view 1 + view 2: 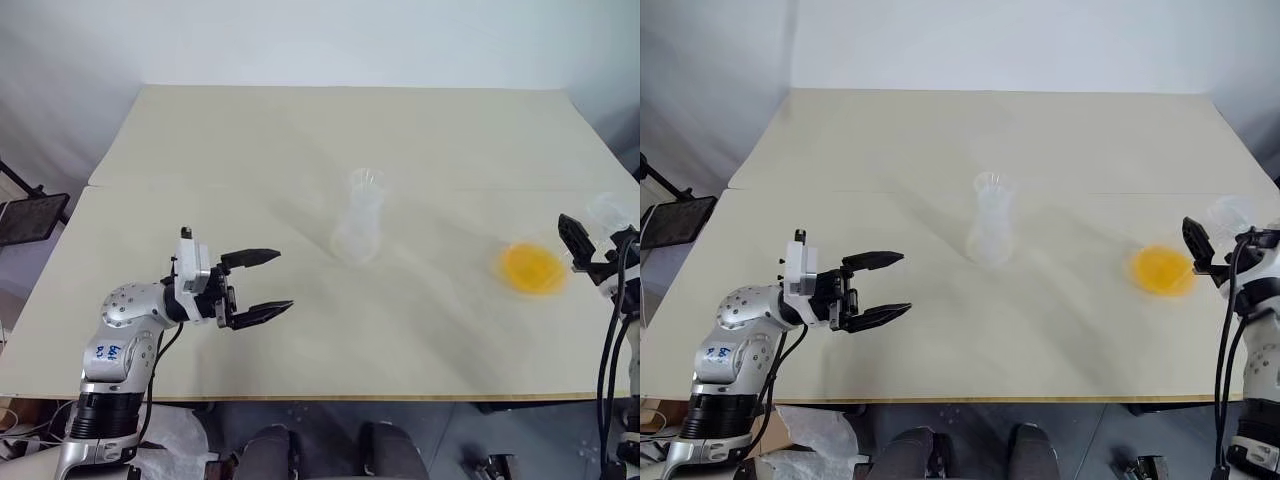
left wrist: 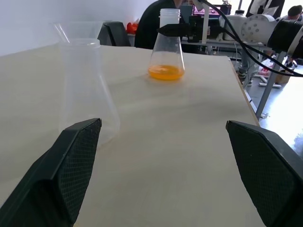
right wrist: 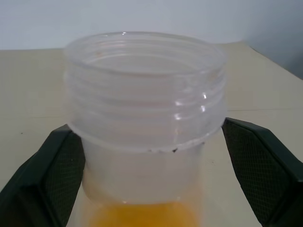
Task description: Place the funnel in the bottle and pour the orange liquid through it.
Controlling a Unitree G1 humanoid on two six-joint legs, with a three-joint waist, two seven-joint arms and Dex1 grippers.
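I see right gripper (image 3: 151, 161) open astride the neck of flask with orange liquid (image 1: 532, 268); left gripper (image 1: 262, 285) open, empty, near bottle (image 1: 358, 225)

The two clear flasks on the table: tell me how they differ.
The middle flask holds no liquid; the right flask has orange liquid in its base. The middle flask carries a clear funnel in its mouth; the right flask's threaded mouth is bare. The right tool brackets the right flask's neck; the middle one stands free. Both are conical, upright.

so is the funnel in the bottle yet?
Yes. The funnel already sits in the mouth of the empty bottle, which stands upright on the table; its rim flares above the neck.
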